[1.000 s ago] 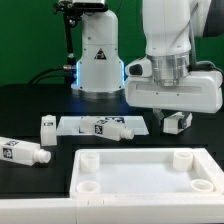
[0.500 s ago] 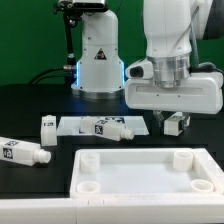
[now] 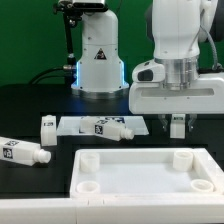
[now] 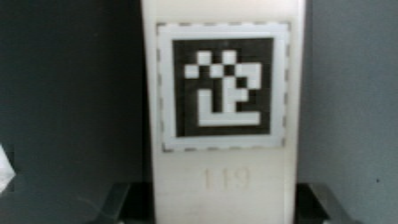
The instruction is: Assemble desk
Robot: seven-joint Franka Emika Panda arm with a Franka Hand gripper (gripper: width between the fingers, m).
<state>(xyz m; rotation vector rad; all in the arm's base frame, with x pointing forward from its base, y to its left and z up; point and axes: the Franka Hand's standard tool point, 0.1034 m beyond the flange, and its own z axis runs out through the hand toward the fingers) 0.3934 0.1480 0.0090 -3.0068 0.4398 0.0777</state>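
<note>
My gripper (image 3: pixel 178 128) hangs over the table behind the far right corner of the white square tabletop (image 3: pixel 140 172), which lies at the front with round corner sockets. It is shut on a white square-section leg (image 4: pixel 222 180), which runs straight out between the two dark fingers (image 4: pixel 128 200) and bears a black-and-white tag. In the exterior view only a small white bit of this leg (image 3: pixel 178 126) shows between the fingers. A second leg (image 3: pixel 22 152) lies at the exterior view's left. A third leg (image 3: pixel 47 127) lies end-on behind it. Another leg (image 3: pixel 112 127) lies on the marker board (image 3: pixel 72 124).
The white robot base (image 3: pixel 97 60) with its blue light ring stands at the back. A black stand with cables rises behind it. The table top is black and a white edge runs along the front.
The wrist has turned and shifted slightly to the exterior view's right with the leg in it. The leg's tag still faces the exterior camera. The other parts have not moved.
</note>
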